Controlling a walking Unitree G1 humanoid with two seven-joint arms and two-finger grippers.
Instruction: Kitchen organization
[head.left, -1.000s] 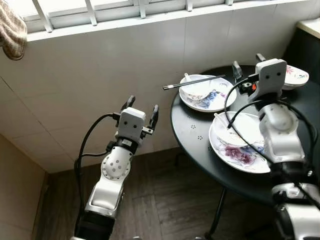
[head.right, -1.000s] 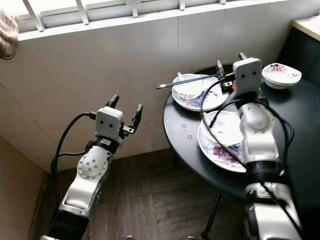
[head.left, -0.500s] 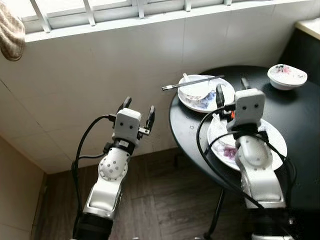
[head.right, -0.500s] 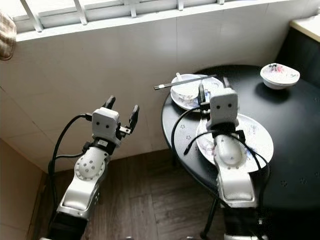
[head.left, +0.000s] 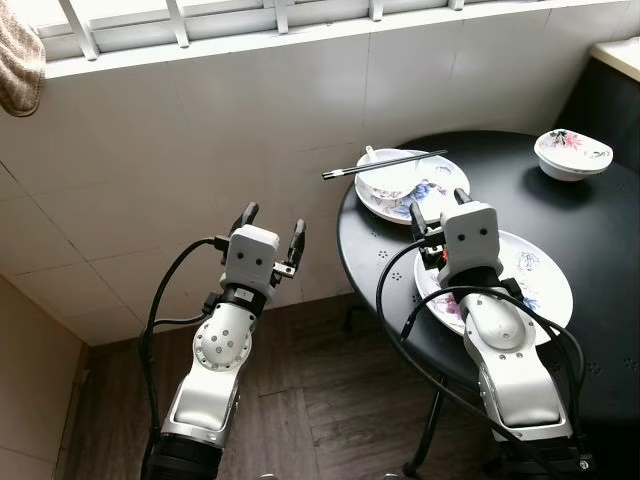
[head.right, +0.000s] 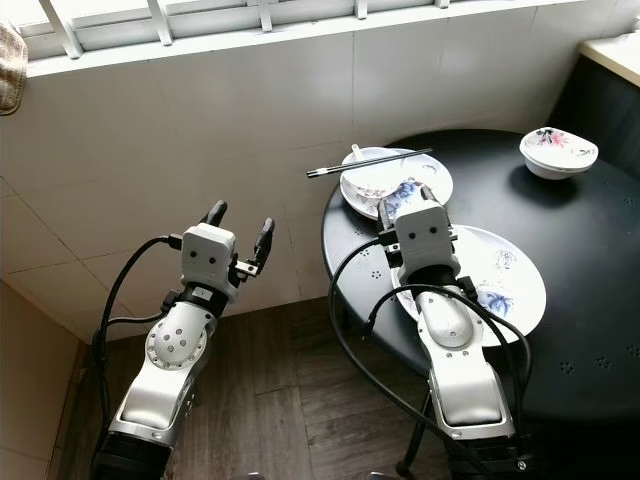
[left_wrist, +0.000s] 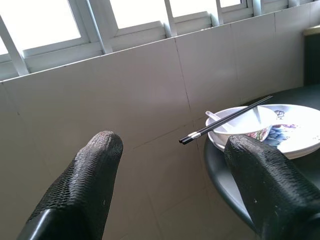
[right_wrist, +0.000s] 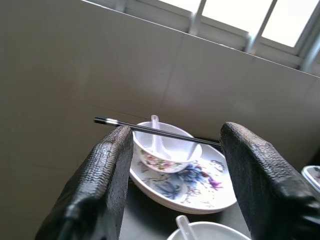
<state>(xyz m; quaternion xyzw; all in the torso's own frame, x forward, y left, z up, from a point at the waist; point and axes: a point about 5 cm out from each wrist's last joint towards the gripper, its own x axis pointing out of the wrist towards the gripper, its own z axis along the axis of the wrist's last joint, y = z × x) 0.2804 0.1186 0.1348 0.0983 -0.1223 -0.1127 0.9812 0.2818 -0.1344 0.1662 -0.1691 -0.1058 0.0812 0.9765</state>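
two chopsticks (head.left: 385, 164): black pair you see laid across the bowl (head.left: 388, 183), tips sticking out past the worktop edge toward the tiled wall (head.left: 200, 150)
bowl: white, spoon (head.left: 372, 157) inside, sitting on the flowered plate (head.left: 425, 197) at the back of the round black worktop (head.left: 600, 240)
near plate (head.left: 535, 285): larger flowered one, partly under your right arm
small bowl (head.left: 573, 152): far side, well apart
right tool (head.left: 435, 205): fingers spread, empty, above the near plate, aimed at the chopsticks
left tool (head.left: 270, 222): fingers spread, empty, off the worktop, facing the wall

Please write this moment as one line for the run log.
left gripper: open, idle beside table | right gripper: open, above near plate, facing chopsticks on bowl
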